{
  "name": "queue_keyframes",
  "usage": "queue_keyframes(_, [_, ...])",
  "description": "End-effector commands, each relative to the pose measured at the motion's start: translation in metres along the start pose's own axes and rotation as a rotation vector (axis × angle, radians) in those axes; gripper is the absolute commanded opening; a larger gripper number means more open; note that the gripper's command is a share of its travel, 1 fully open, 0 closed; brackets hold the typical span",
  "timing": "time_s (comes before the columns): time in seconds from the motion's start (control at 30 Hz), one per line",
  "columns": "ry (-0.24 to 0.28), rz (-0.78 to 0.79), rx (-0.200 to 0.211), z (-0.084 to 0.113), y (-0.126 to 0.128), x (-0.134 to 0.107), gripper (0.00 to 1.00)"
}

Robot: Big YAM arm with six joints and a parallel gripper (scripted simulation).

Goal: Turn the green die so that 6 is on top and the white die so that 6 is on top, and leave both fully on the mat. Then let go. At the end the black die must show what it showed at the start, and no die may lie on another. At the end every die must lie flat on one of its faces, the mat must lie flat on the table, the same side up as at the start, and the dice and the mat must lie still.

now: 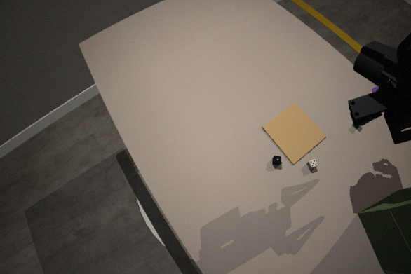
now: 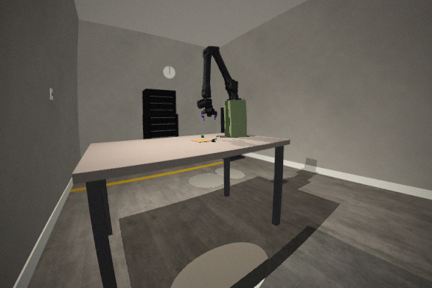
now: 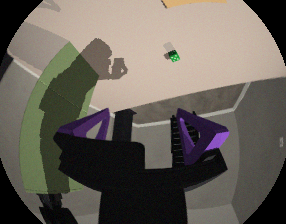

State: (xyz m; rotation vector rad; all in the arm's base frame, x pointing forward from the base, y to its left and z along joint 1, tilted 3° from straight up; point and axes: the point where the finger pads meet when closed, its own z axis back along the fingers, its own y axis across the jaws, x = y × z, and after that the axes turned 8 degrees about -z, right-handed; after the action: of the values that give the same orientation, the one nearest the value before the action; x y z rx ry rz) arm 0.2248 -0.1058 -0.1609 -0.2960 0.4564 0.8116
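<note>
Place: workshop or lab, exact kind unclear
Storage: black drawer cabinet (image 2: 159, 113)
Floor: yellow stripe (image 1: 326, 23) (image 2: 162, 173)
Wall: round clock (image 2: 169, 72)

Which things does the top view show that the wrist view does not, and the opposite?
Only top: the black die and the white die.
Only wrist: both purple fingers of the open gripper entire; top gives a small purple patch.
Both: the green die, mostly hidden in top, and the mat, cropped in wrist.
</note>
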Motion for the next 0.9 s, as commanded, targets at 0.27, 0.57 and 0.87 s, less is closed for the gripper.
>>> queue_keyframes(0.27, [-0.229, -0.420, 0.088, -0.004, -0.035, 0.010, 1.00])
queue_keyframes(0.57, [-0.374, -0.664, 0.167, -0.008, -0.057, 0.010, 1.00])
queue_keyframes(0.87, [-0.509, -0.897, 0.261, -0.014, -0.076, 0.005, 1.00])
